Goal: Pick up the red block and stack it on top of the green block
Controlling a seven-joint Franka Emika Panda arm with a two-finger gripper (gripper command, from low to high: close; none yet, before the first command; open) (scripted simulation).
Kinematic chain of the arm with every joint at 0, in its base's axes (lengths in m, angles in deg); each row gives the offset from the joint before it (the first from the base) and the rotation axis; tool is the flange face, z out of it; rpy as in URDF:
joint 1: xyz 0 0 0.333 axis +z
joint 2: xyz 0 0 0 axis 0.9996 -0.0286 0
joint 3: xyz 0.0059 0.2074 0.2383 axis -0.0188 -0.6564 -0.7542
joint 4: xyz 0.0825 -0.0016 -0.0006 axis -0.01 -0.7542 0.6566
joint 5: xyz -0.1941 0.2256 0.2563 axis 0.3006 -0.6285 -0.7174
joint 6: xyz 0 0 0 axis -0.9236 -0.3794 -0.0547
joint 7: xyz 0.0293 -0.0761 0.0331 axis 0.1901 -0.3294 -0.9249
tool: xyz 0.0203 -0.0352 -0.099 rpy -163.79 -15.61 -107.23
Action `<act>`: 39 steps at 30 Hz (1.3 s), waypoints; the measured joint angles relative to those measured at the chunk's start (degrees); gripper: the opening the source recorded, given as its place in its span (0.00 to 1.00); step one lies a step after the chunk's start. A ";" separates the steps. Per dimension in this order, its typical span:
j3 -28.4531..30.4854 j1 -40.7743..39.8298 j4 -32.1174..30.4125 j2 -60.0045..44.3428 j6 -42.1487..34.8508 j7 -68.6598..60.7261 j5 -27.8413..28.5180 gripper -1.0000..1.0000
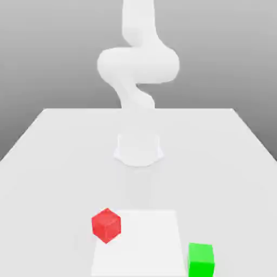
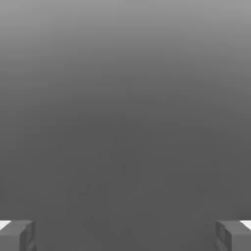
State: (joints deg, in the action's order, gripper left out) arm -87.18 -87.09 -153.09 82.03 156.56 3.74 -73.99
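red block: small matte bright-red cube (image 1: 106,225) sat on the white tabletop (image 1: 48,162), toward the exterior view's left, untouched.
green block: small matte bright-green cube (image 1: 201,259) sat well apart, toward the exterior view's right, nothing on top.
jaws: gripper (image 2: 125,234) spread wide, fingertips (image 2: 16,234) far apart, holding nothing.
progress: nothing done; reach, grasp, lift and stack all left.
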 joint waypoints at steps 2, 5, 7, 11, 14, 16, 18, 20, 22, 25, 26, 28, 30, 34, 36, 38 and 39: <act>1.88 0.94 -2.37 -4.25 2.49 -4.84 0.66 0.50; 4.73 2.32 -5.72 -10.20 6.00 -11.85 1.41 0.50; 6.85 3.39 -7.92 -14.09 8.29 -16.43 1.92 0.50; 10.48 4.80 -12.32 -21.94 12.92 -26.32 1.93 0.50; 12.61 5.35 -15.63 -27.90 16.42 -34.19 1.26 0.50; 13.99 5.76 -17.84 -31.91 18.74 -39.60 0.61 0.50; 14.89 5.79 -20.04 -35.95 21.04 -45.24 -0.35 0.50; 15.37 5.36 -22.24 -40.01 23.35 -50.95 -1.43 0.50; 14.59 4.82 -22.81 -44.20 26.32 -54.99 -4.08 0.50; 10.96 2.44 -22.15 -50.51 31.30 -59.67 -9.64 0.50; 9.25 1.12 -21.83 -52.59 32.99 -60.99 -11.36 0.50; 6.51 -1.02 -21.30 -55.81 35.65 -62.87 -13.86 0.00; 6.51 -1.02 -21.30 -55.81 35.63 -62.87 -13.85 0.00; 5.98 -1.47 -21.20 -56.38 35.99 -63.17 -14.26 0.00; 7.62 -0.25 -21.58 -54.25 34.26 -61.80 -12.41 0.00; 9.62 0.90 -22.21 -50.55 31.29 -59.15 -8.79 0.00; 10.37 1.21 -22.53 -48.52 29.65 -57.75 -6.89 0.00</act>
State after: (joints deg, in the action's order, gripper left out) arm -76.81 -85.89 -175.62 33.51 186.21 -54.02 -80.87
